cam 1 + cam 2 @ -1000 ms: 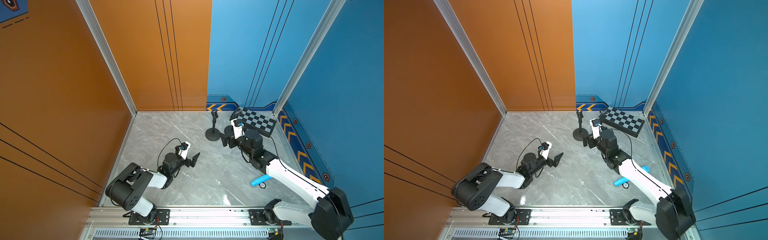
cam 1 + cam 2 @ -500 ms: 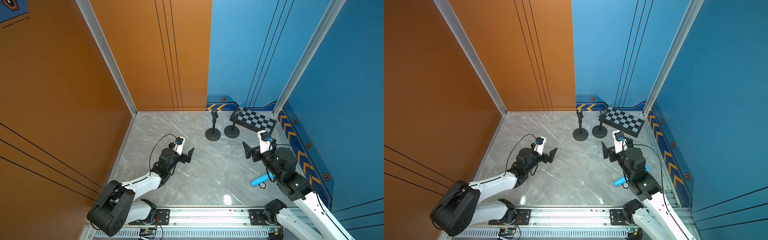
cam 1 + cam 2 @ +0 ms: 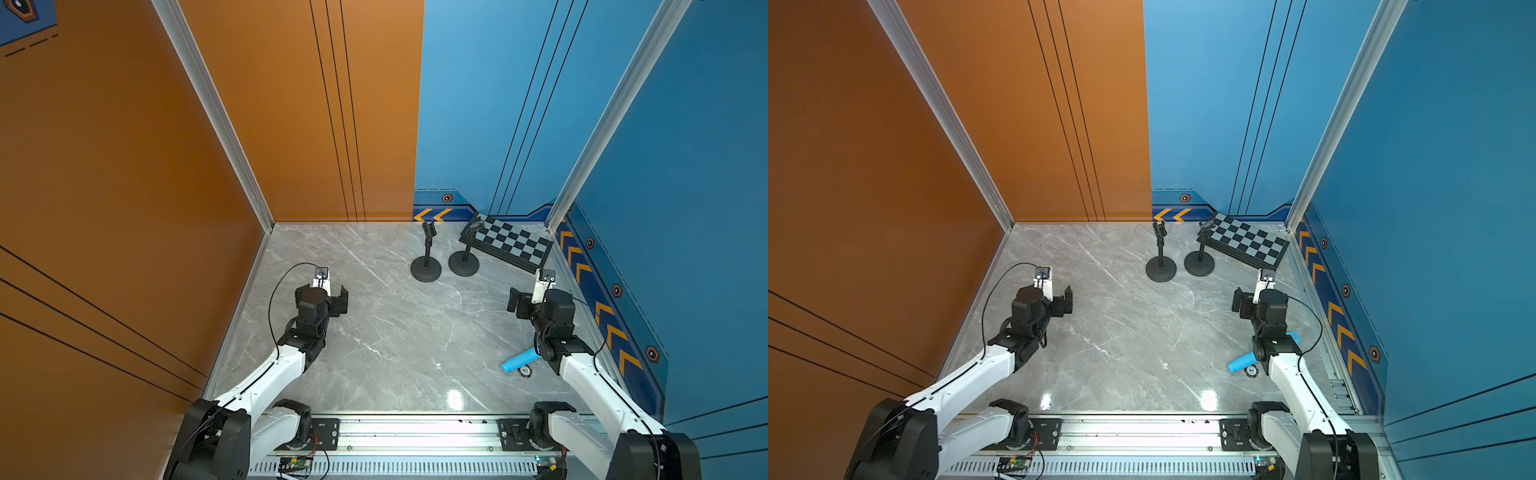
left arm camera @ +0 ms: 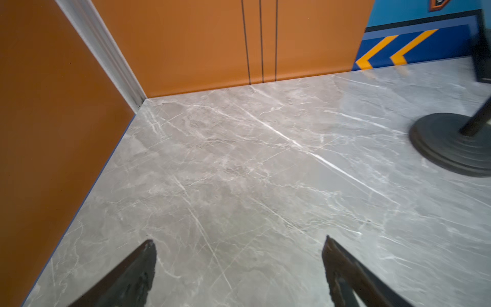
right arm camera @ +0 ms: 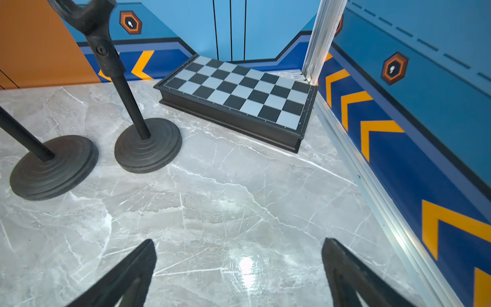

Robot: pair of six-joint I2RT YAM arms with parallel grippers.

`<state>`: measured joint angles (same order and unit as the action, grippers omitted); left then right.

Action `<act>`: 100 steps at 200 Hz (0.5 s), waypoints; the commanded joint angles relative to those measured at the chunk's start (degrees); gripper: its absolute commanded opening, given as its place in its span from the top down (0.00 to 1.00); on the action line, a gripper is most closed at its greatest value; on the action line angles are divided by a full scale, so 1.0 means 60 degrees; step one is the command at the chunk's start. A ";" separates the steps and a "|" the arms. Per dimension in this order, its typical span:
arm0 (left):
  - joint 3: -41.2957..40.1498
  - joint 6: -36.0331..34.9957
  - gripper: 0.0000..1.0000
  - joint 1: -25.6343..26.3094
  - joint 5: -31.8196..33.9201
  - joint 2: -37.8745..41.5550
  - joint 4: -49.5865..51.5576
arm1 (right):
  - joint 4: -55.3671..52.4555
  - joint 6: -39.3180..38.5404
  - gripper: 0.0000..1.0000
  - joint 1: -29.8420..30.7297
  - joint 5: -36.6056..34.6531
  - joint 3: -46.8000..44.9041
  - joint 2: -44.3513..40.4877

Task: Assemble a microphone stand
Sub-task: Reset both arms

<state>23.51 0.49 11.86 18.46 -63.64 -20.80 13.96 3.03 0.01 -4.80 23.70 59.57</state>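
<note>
Grey marble floor [image 3: 395, 332], orange and blue walls. Upper centre-right in both top views, a stand [image 3: 426, 268] is upright, a second stand [image 3: 463, 262] just beside it, and a chessboard [image 3: 511, 243] near behind. Left gripper [image 4: 239, 239] mid-left, spread wide, empty. Right gripper [image 5: 238, 239] at right, wide, empty. Blue tube [image 3: 519, 360] and disc [image 3: 525, 371] lie beside its arm.
</note>
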 commanded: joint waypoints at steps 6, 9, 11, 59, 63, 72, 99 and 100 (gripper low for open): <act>-0.1043 0.0285 0.02 -0.0796 -0.0340 -0.0624 -0.1912 | 0.2469 -0.0161 0.00 0.0160 0.0206 -0.0492 0.0901; -0.1010 0.0279 0.02 -0.0871 -0.0456 -0.0676 -0.1906 | 0.2624 -0.0198 0.00 0.0170 0.0202 -0.0493 0.1007; -0.0997 0.0272 0.02 -0.0902 -0.0535 -0.0703 -0.1920 | 0.2720 -0.0215 0.00 0.0173 0.0222 -0.0516 0.1089; 0.0044 0.0173 0.02 -0.1469 -0.1733 -0.2330 -0.2366 | 0.4539 -0.0248 0.00 0.0132 0.0671 -0.0324 0.3099; 0.0142 0.0058 0.02 -0.1489 -0.1743 -0.2487 -0.2364 | 0.4535 -0.0266 0.00 0.0141 0.0725 -0.0246 0.3257; 0.0374 -0.0183 0.02 -0.1554 -0.1946 -0.2770 -0.2371 | 0.4628 -0.0307 0.00 0.0137 0.0805 -0.0147 0.3568; -0.0724 0.0298 0.02 -0.2212 -0.2384 -0.4055 -0.5762 | 0.6020 -0.0328 0.00 0.0126 0.0928 -0.0421 0.4596; -0.0746 0.0306 0.02 -0.2219 -0.2386 -0.4100 -0.5828 | 0.6080 -0.0321 0.00 0.0121 0.0944 -0.0442 0.4614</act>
<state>23.44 0.93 1.13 8.01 -82.19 -38.83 40.18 1.93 0.69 -1.23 21.23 83.18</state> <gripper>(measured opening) 0.983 0.998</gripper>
